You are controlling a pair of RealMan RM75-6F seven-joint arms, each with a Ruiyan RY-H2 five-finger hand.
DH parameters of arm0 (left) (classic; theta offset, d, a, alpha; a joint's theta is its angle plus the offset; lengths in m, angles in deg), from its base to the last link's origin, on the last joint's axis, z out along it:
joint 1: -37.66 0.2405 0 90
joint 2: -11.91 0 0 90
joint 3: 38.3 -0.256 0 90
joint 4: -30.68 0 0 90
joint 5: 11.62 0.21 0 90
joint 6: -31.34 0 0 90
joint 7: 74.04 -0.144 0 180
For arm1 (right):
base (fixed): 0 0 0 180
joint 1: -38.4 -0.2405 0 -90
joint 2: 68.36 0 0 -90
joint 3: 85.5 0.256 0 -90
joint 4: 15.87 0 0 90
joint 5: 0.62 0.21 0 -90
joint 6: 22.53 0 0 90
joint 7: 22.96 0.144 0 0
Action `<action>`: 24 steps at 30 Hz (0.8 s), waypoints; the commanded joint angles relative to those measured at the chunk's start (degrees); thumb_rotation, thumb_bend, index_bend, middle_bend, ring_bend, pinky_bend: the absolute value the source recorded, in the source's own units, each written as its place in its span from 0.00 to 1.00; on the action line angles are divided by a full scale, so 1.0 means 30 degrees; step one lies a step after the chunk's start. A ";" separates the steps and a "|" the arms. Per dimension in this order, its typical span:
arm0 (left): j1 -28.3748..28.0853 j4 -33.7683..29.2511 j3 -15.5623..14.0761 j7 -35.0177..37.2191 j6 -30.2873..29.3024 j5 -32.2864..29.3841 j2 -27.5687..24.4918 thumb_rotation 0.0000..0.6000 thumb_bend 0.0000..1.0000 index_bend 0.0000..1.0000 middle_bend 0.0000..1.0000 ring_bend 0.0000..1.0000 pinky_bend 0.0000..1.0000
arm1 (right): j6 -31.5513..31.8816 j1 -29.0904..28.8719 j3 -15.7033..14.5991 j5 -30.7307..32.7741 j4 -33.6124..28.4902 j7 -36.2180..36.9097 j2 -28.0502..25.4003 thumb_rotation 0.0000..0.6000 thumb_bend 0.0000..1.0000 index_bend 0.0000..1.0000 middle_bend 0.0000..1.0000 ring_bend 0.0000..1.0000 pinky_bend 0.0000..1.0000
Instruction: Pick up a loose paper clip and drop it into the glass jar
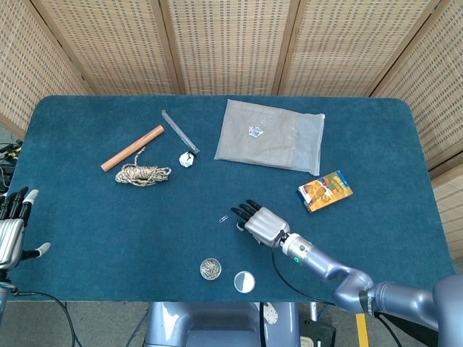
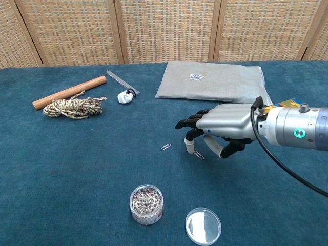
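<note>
The empty, spread right hand (image 2: 220, 130) should lower gently and pinch the paper clip (image 2: 198, 155) under its fingertips (image 2: 189, 149) at frame centre.

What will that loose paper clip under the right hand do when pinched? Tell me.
The paper clip lies flat on the blue table cloth, so thick fingers may struggle to get under it. It looks thin and light, likely to slide or flick away.
</note>
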 commanded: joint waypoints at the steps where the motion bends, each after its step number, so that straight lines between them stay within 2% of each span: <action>1: -0.0013 0.0005 0.0001 0.0020 0.0007 -0.0026 -0.0011 1.00 0.00 0.00 0.00 0.00 0.00 | -0.0153 -0.0212 0.0057 0.0687 0.0240 -0.0461 0.0339 1.00 0.92 0.32 0.00 0.00 0.00; 14: -0.0043 -0.0008 -0.0052 0.0056 -0.0018 -0.0065 -0.0038 1.00 0.00 0.00 0.00 0.00 0.00 | -0.0240 -0.0854 -0.0122 0.2682 0.0938 -0.1986 0.1402 1.00 0.92 0.32 0.00 0.00 0.00; 24: -0.0028 -0.0039 -0.0115 0.0169 -0.0094 0.0061 -0.0090 1.00 0.00 0.00 0.00 0.00 0.00 | 0.0085 -0.0921 -0.0533 0.4403 0.0964 -0.3680 0.1042 1.00 0.92 0.35 0.00 0.00 0.00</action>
